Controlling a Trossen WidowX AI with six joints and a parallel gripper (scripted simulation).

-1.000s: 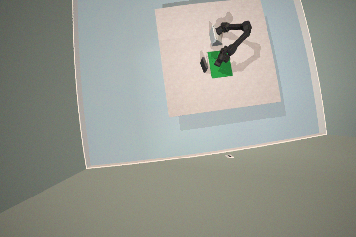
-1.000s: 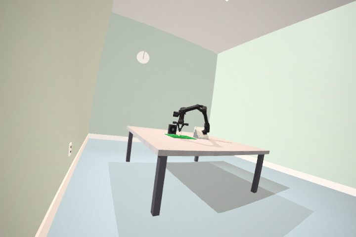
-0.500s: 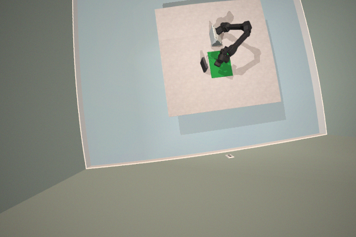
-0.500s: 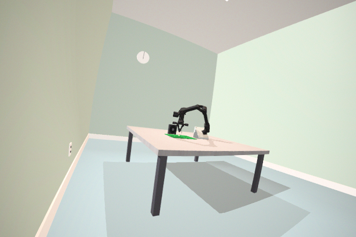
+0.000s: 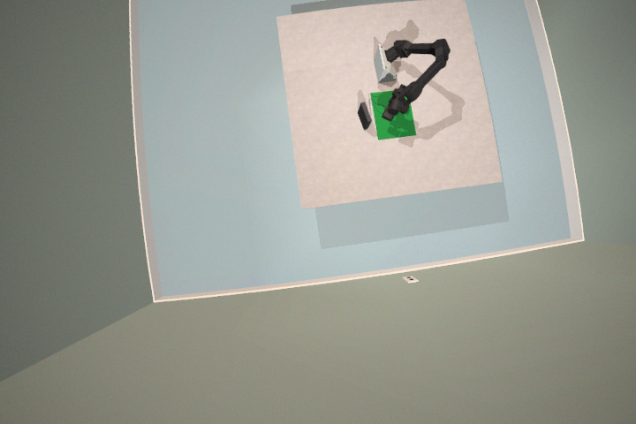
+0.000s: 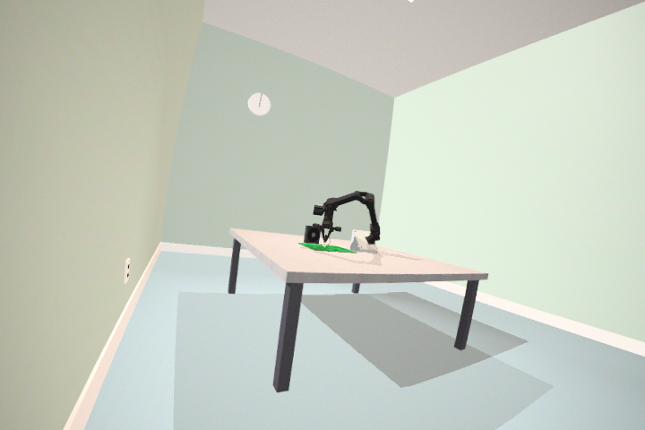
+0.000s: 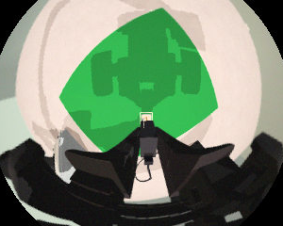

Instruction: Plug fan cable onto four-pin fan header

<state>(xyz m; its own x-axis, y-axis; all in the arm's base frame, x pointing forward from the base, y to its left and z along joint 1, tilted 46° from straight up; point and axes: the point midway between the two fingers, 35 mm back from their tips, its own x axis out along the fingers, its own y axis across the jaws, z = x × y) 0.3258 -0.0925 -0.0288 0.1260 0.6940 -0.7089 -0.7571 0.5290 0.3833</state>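
Plug (image 7: 147, 127) sits pinched between my fingers, its black tip pointing down and forward over the green board (image 7: 98, 97), cable (image 7: 143, 172) trailing back toward my wrist. My gripper (image 7: 147, 130) is closed on it, above the board's near part, with the fan (image 5: 364, 115) standing just off the board's edge beside me. The four-pin header I can make out; I judge it lies almost straight below the tip, so what's left is a descent along the plug's long axis

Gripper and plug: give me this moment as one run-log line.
gripper: shut on plug | position: above green board | plug: not yet seated | fan: beside board | release: pending
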